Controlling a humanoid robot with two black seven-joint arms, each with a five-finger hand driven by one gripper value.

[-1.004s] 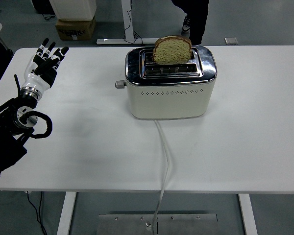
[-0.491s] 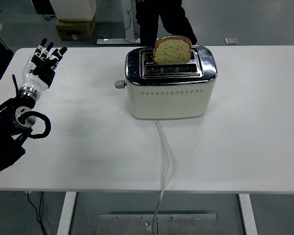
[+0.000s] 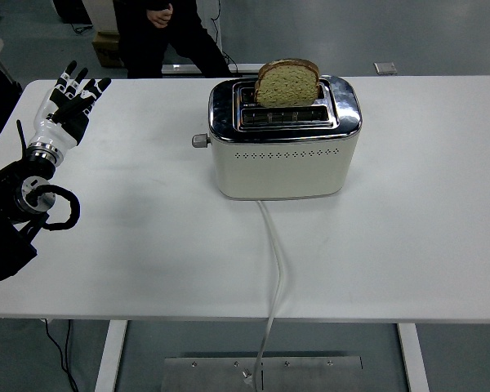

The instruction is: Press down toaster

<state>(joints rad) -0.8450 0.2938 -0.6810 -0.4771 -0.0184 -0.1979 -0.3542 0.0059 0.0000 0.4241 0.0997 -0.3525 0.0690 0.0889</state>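
Well to the right of the fingers, the toaster (image 3: 284, 139) stands on the white table (image 3: 147, 237), toward its far side near the middle. Its grey lever (image 3: 199, 140) sticks out of the left end, on the side facing the fingers, and sits high. A slice of bread (image 3: 287, 82) stands upright in the far slot, most of it above the chrome top. A white cord (image 3: 275, 278) runs from the toaster's front over the table's near edge. The left hand (image 3: 69, 102) is raised over the far left corner, fingers (image 3: 83, 85) spread wide, holding nothing, well apart from the lever. Beyond the table, a person in dark clothes (image 3: 159, 37) stands.
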